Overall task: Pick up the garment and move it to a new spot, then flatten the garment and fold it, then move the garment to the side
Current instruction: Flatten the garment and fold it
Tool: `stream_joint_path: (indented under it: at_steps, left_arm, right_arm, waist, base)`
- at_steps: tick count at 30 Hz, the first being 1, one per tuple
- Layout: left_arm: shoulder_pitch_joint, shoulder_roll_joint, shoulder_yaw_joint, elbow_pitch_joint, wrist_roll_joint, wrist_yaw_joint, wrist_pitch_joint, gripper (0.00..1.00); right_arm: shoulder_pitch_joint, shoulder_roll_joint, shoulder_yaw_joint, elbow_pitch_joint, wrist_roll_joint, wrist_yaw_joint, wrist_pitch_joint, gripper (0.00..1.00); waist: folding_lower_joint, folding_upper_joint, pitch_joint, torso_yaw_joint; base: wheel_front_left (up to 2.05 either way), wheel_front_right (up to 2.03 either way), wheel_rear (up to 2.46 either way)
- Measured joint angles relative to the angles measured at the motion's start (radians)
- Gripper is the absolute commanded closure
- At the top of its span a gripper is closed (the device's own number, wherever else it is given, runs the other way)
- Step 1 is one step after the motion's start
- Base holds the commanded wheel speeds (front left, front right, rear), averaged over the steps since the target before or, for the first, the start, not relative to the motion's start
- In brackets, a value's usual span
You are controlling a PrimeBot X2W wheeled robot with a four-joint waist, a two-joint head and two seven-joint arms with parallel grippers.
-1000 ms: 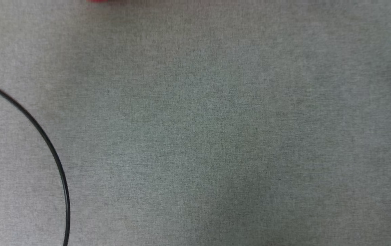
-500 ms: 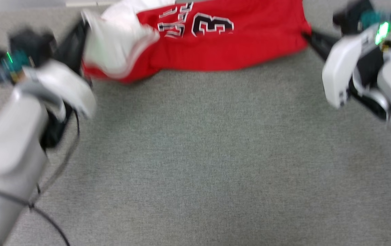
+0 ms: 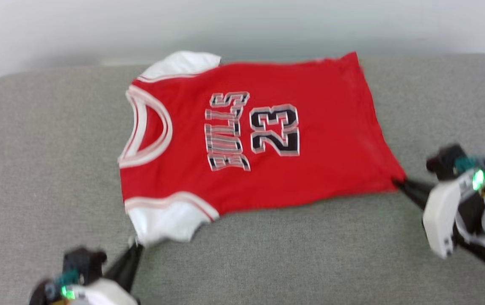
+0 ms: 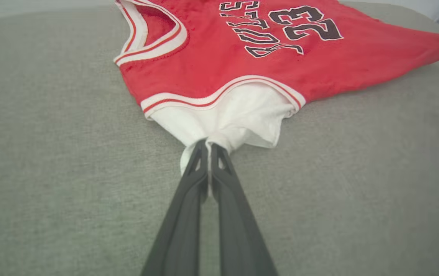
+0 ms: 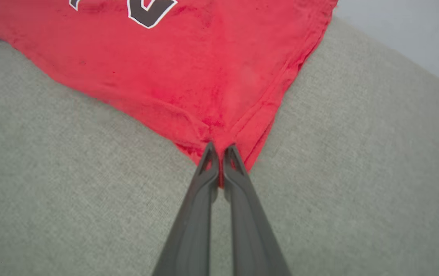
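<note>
The garment (image 3: 259, 140) is a red jersey with white sleeves, black lettering and the number 23, spread front-up on the grey cloth surface (image 3: 289, 262), neck to the left. My left gripper (image 3: 134, 250) is shut on the near white sleeve; in the left wrist view that gripper (image 4: 208, 147) pinches the bunched white sleeve of the garment (image 4: 238, 73). My right gripper (image 3: 397, 183) is shut on the near hem corner at the right; the right wrist view shows it (image 5: 219, 149) clamping the red corner of the garment (image 5: 204, 69).
A pale wall (image 3: 242, 25) runs behind the surface's far rounded edge. Bare grey fabric lies in front of the jersey and to both sides. The surface's edge (image 5: 376, 50) falls away well beyond the hem corner in the right wrist view.
The head camera has swung up, from bare grey fabric to the whole jersey. The jersey, bunched at the left sleeve half a second ago, now lies spread flat, with both grippers holding it.
</note>
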Motion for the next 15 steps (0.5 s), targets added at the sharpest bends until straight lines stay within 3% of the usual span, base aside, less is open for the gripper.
stream_joint_path:
  at_steps: [8,15]
  left_arm:
    - [0.240,0.009,-0.015,-0.081,-0.096,0.061,-0.011,1.00]
    - [0.373,0.048,-0.041,-0.127,-0.141,0.081,0.004,1.00]
  right_arm:
    - [0.233,-0.074,-0.031,-0.091,0.042,0.000,0.006,1.00]
    - [0.431,-0.120,-0.098,-0.167,0.052,0.000,0.017,1.00]
  waist:
    - [0.0000,0.0000,-0.083,0.003]
    - [0.0000,0.0000,-0.143,0.012]
  base:
    - [0.00,0.00,0.00]
    - [0.00,0.00,0.00]
